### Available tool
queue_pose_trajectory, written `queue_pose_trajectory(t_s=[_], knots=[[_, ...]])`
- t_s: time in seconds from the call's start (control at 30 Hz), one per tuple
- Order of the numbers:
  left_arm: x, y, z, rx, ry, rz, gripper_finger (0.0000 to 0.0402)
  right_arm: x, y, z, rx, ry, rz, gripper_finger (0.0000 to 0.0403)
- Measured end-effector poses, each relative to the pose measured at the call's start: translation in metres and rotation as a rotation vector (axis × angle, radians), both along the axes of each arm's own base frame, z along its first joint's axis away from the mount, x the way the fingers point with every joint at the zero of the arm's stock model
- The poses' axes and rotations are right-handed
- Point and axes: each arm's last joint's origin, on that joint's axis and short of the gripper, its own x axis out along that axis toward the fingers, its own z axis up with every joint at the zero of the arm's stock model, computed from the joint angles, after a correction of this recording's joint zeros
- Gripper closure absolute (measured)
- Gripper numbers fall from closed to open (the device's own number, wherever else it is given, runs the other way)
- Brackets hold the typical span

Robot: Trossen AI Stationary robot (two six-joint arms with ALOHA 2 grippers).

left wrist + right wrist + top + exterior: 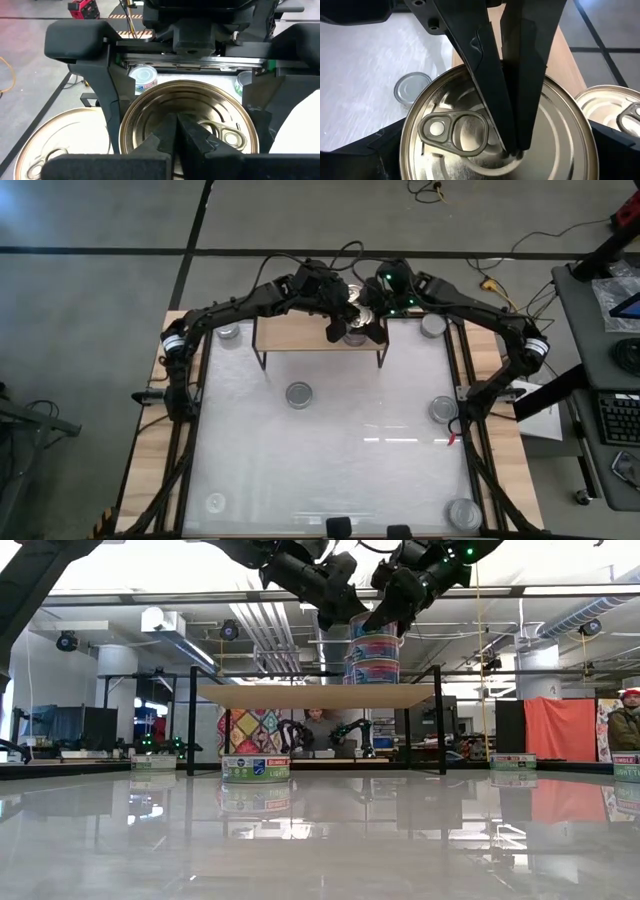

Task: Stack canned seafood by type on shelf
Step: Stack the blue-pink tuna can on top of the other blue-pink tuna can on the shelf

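On the right part of the light-wood shelf [300, 335] stands a stack of canned seafood [373, 655]. Its top can has a gold lid [450, 100] with a pull tab [452, 131]. My left gripper [177, 132] is shut, its tips on that lid. My right gripper [495, 167] is open, one finger on each side of the top can's wall [95, 75]; whether they touch it I cannot tell. A second gold-lidded can [615, 110] stands beside the stack. My left gripper rests its shut fingertips [490, 75] on the top can's gold lid [492, 160], near the middle, just beside the pull tab. The fingers slant down onto it from above and from the table's left. The can sits upright on the stack.
Silver-lidded cans stand on the white tabletop: one in front of the shelf [299, 394], two toward the right edge [443, 409] [463, 513], and one at each end of the shelf [230, 332] [433, 325]. The shelf's black legs [190, 720] stand on the table.
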Motion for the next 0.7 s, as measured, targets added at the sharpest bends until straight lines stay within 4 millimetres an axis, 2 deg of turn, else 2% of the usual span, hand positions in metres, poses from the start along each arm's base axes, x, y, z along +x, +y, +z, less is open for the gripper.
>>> queue_pose_trajectory(t_s=[0.4,0.7], knots=[[-0.001,-0.001,-0.003,-0.013,0.028,-0.003,0.0402,-0.006,-0.012,-0.03,0.06,-0.22,0.075,0.0003],[-0.001,-0.001,-0.003,-0.007,0.032,-0.008,0.0401,-0.017,-0.009,-0.039,0.044,-0.327,0.078,0.0003]])
